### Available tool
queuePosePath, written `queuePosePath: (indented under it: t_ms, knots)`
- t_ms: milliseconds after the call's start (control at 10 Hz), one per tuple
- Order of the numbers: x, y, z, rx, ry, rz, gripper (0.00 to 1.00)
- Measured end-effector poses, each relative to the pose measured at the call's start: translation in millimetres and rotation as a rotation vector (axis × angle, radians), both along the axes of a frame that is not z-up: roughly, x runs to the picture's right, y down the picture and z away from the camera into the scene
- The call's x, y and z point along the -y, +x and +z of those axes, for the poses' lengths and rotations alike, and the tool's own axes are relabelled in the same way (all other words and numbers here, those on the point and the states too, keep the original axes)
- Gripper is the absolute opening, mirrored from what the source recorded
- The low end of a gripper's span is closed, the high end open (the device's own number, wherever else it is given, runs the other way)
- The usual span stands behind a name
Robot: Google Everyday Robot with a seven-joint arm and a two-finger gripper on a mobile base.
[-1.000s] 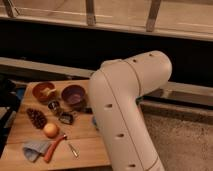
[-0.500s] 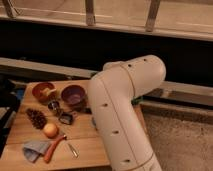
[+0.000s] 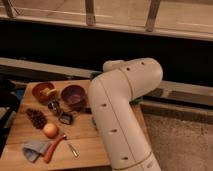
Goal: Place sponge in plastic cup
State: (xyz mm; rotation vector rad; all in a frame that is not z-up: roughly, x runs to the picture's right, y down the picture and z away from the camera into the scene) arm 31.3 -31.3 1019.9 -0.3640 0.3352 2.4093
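Observation:
A small yellow thing, likely the sponge (image 3: 48,91), lies in an orange-brown bowl (image 3: 40,93) at the back left of the wooden table (image 3: 85,145). A purple cup-like bowl (image 3: 73,95) stands just right of it, and a small metal cup (image 3: 54,106) stands in front of them. My gripper is hidden behind the arm's big white links (image 3: 117,115), which rise over the table's right side. The dark bit (image 3: 93,120) at the arm's left edge is a thing on the table.
On the table's front left lie a dark pinecone-like cluster (image 3: 36,118), an orange fruit (image 3: 50,130), a grey-blue cloth (image 3: 34,149), a red-handled tool (image 3: 54,146), a spoon (image 3: 73,149) and a small dark object (image 3: 65,118). A dark wall and railing stand behind.
The white arm has shifted slightly left and lower over the table's right side. The objects on the table have not moved.

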Motion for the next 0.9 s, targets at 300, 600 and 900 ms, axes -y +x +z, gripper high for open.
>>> queuePosePath:
  t_ms: [300, 600, 900]
  knots:
    - [-2, 1, 0.0, 0.002, -0.006, 0.001, 0.01]
    - [0, 0, -2.9, 0.012, -0.002, 0.014, 0.00]
    - [28, 11, -29.9, 0.053, 0.042, 0.077, 0.00]
